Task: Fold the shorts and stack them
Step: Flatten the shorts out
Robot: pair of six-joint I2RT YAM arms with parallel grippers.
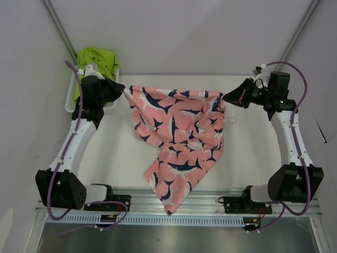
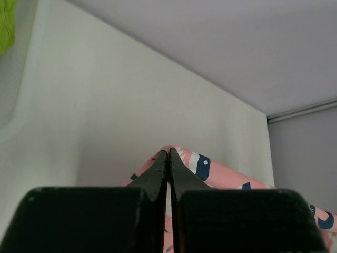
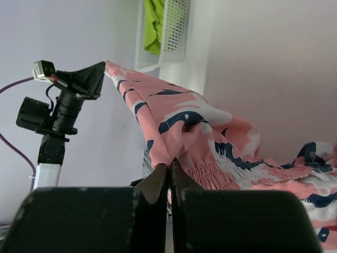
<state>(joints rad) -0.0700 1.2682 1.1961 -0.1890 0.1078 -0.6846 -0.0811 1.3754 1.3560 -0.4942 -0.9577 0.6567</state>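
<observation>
The pink shorts (image 1: 176, 132) with navy-and-white fish print hang stretched between both grippers above the table, the lower part drooping toward the front edge. My left gripper (image 1: 124, 90) is shut on their left top corner, seen in the left wrist view (image 2: 169, 152) with pink fabric (image 2: 210, 168) behind the tips. My right gripper (image 1: 225, 97) is shut on their right top corner, by the gathered waistband (image 3: 221, 158) in the right wrist view (image 3: 169, 166). The lime green shorts (image 1: 98, 59) lie bunched in the basket at the back left, and show in the right wrist view (image 3: 154, 23).
A white mesh plastic basket (image 1: 70, 95) stands at the back left behind the left arm, also in the right wrist view (image 3: 176, 26). The left arm's wrist (image 3: 63, 105) shows across from the right camera. A metal rail (image 1: 205, 197) runs along the table's front edge.
</observation>
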